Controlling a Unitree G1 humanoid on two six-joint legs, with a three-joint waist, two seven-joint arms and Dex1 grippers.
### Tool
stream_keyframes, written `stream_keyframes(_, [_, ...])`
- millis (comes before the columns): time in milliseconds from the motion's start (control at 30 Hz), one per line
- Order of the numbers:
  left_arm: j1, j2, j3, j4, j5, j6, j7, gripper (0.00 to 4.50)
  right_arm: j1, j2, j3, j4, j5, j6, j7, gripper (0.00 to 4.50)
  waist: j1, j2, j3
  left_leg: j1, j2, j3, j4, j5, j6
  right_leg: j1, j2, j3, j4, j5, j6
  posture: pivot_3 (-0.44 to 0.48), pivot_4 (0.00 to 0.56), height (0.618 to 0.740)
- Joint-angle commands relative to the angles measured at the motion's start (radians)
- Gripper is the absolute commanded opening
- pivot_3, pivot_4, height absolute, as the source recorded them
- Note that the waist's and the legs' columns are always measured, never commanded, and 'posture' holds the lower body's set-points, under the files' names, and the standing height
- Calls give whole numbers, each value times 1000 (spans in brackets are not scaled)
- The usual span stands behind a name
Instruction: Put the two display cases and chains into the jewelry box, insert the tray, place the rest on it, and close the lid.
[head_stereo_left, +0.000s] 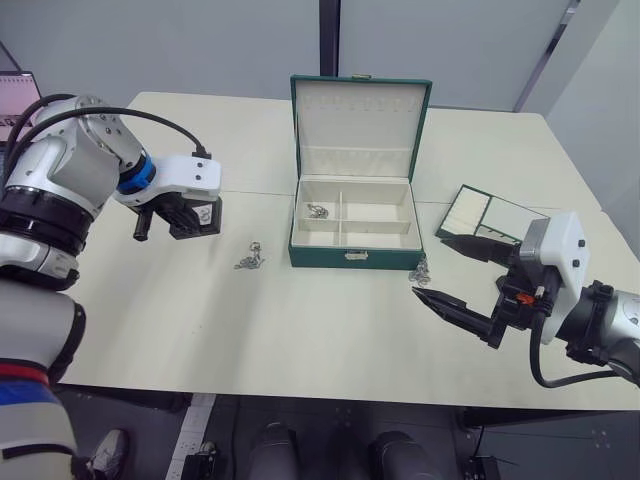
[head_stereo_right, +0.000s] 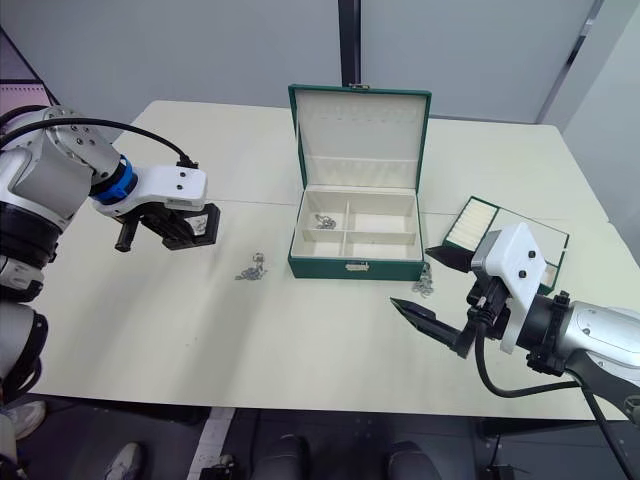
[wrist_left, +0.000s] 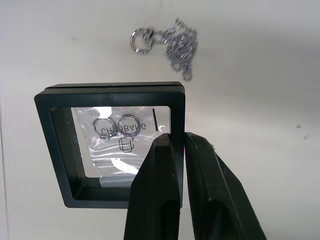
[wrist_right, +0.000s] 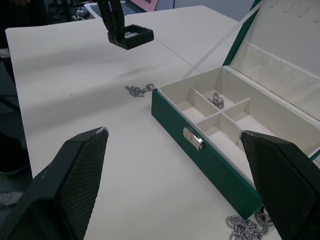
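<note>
My left gripper (head_stereo_left: 197, 222) hangs above the table left of the jewelry box (head_stereo_left: 352, 257), shut on the edge of a black-framed display case (wrist_left: 107, 145) with rings behind its window. The box stands open, its lid (head_stereo_left: 360, 120) upright. One chain (head_stereo_left: 318, 211) lies in the box's rear left compartment. Another chain (head_stereo_left: 250, 259) lies on the table just left of the box, below the held case. A third chain (head_stereo_left: 420, 270) lies at the box's front right corner. My right gripper (head_stereo_left: 430, 266) is open in the air well above the table. The tray (head_stereo_left: 488, 213) rests right of the box.
The cream table (head_stereo_left: 300, 330) has open room in front of the box and behind it on the left. A seam (head_stereo_left: 250, 193) runs across the table top. The table's front edge is close below my right arm.
</note>
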Motion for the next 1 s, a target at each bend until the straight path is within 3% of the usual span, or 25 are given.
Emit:
stream_keyframes(33, [-70,31,-24,-155,-214,142,-6,40,37,-7,-76,-17,2,-19,8,4500,4,0,0,0,0,0,0,0,0,0,0,-1,0,0,0,0,150,737])
stream_keyframes(133, [-134,18,-39,-210,-315,210,-6,40,93,-16,-143,-14,3,-17,35,4500,4,0,0,-1,0,-2,1,0,0,0,0,-2,0,0,0,0,150,737])
stream_keyframes(233, [-208,-61,-63,-168,-300,200,-6,40,130,-10,-176,-13,26,-20,48,4500,4,0,0,-1,-1,-2,1,0,0,1,0,-1,0,0,0,0,150,737])
stream_keyframes(367, [-260,-217,-61,-16,-177,113,-6,40,140,3,-176,-2,16,-30,48,4500,3,1,0,3,-2,-2,1,0,1,6,0,-1,-2,0,0,0,150,737])
stream_keyframes(567, [-336,-511,-43,351,67,-119,141,40,176,16,-189,23,-27,-38,60,4500,4,0,0,1,-3,-2,1,0,1,5,0,-1,-4,0,0,0,150,737])
stream_keyframes(700, [-368,-648,13,526,125,-209,203,40,198,20,-204,28,-41,-42,71,4500,0,0,0,-1,-4,-2,-1,-1,1,3,0,0,-5,0,0,0,150,737])
stream_keyframes(1000, [-366,-784,136,721,195,-319,333,40,275,22,-296,-21,-11,-25,36,4500,2,0,0,-1,-4,-2,-1,0,1,3,0,0,-4,0,0,0,150,737])
